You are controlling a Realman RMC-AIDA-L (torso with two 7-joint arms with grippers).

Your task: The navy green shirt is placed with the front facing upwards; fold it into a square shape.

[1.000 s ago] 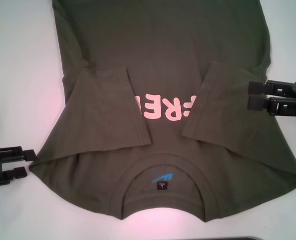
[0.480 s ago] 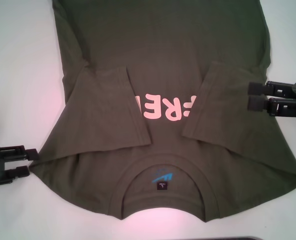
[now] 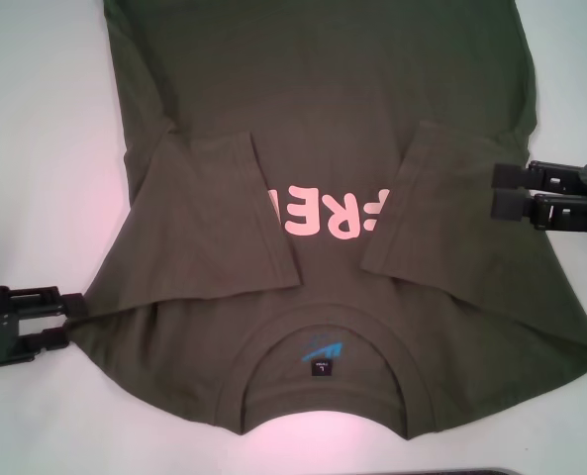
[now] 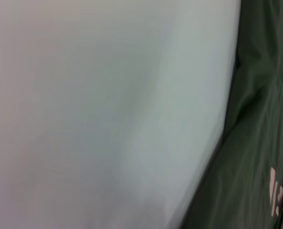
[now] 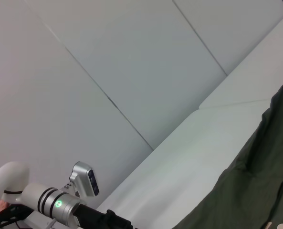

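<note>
The olive green shirt [image 3: 323, 109] lies flat on the white table, collar [image 3: 323, 341] toward me and pink letters [image 3: 323, 216] showing on the chest. Both short sleeves are folded inward over the chest, partly covering the letters. My left gripper [image 3: 67, 320] is open at the shirt's left shoulder edge, and the cloth edge reaches in between its fingers. My right gripper [image 3: 498, 190] hangs open over the shirt's right side, beside the folded sleeve. The left wrist view shows the shirt's edge [image 4: 260, 133] against the table. In the right wrist view a corner of the shirt [image 5: 256, 191] appears.
The white table [image 3: 36, 148] extends on both sides of the shirt. A dark strip [image 3: 471, 472] shows at the front edge. In the right wrist view a white wall [image 5: 108, 57] rises behind the table, and the other arm [image 5: 50, 202] sits low.
My left gripper has slid right, onto the shirt's left shoulder edge. The right gripper and the shirt have not moved.
</note>
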